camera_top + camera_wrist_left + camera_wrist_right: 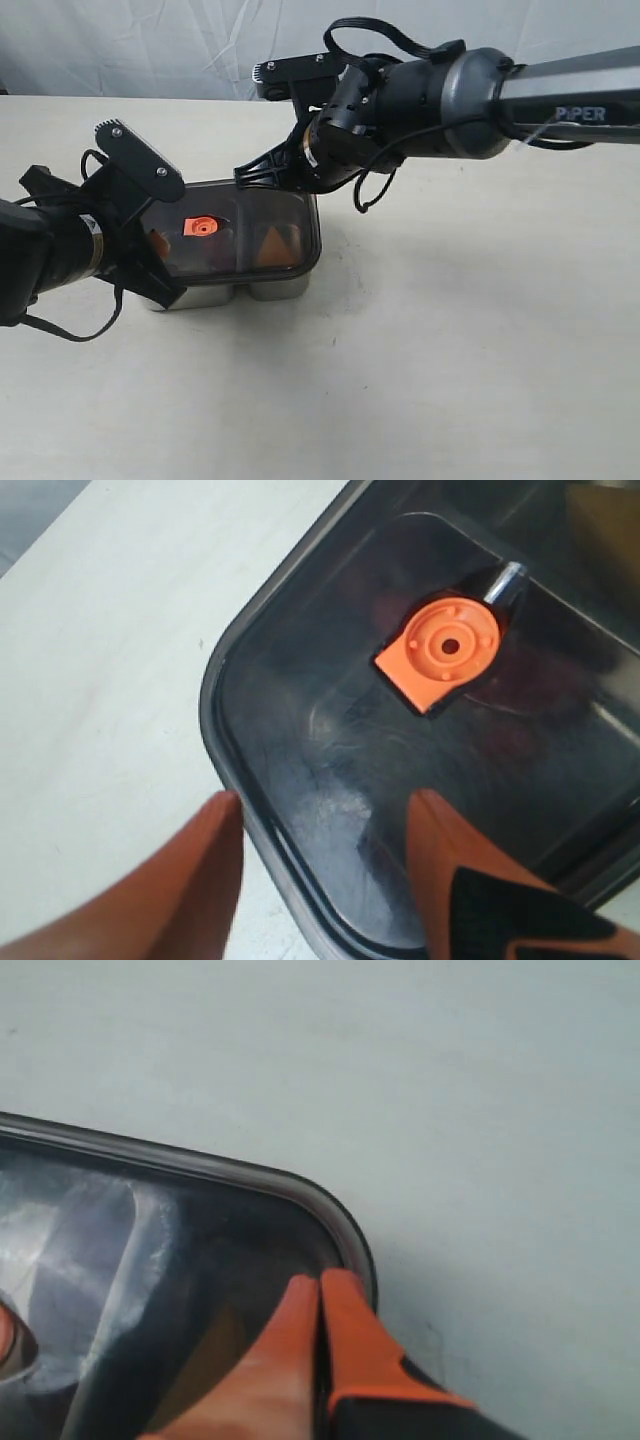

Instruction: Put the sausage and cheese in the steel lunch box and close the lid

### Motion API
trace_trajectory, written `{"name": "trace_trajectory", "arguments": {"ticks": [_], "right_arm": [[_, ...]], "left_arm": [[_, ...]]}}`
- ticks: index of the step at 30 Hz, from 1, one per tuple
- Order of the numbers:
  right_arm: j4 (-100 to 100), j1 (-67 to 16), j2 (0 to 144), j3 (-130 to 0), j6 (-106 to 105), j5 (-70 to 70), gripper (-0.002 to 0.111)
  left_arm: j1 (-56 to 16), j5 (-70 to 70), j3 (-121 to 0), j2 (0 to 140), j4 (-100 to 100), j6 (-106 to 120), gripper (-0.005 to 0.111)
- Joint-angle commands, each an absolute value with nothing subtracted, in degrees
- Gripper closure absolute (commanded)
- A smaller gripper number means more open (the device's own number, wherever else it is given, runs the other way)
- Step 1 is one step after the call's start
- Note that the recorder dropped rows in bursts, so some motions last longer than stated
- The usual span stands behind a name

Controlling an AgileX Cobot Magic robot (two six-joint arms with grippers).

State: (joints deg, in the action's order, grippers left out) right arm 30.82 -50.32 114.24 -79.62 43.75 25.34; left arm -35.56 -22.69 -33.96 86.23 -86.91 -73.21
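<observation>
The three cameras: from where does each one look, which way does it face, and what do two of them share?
Exterior: above the table, looking down at the lid; both arms show.
Left wrist: on the left arm, looking down at a lid corner and the orange valve; its fingers stand apart.
Right wrist: on the right arm, looking at another lid corner and the table; its fingers are pressed together.
Shared: exterior and left wrist both show the valve.
</observation>
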Motion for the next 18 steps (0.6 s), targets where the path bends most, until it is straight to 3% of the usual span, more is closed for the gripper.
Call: {"name": "trace_trajectory", "arguments": {"ticks": [1, 9, 18], "right_arm": [[29.28, -49.83, 118.40, -83.06, 41.59, 25.65, 0.109], [20.22, -48.69, 124.75, -84.89, 33.41, 31.61, 0.109], [22.65, -48.69, 119.94, -84.89, 33.20, 31.36, 0.109]], "left_arm": [[-35.54, -22.86, -33.70, 88.27, -87.16, -73.36, 0.058], [-35.54, -19.25, -33.70, 96.94, -85.53, -73.36, 0.058], [-35.54, -19.63, -34.15, 95.62, -85.53, -73.36, 0.058]]}}
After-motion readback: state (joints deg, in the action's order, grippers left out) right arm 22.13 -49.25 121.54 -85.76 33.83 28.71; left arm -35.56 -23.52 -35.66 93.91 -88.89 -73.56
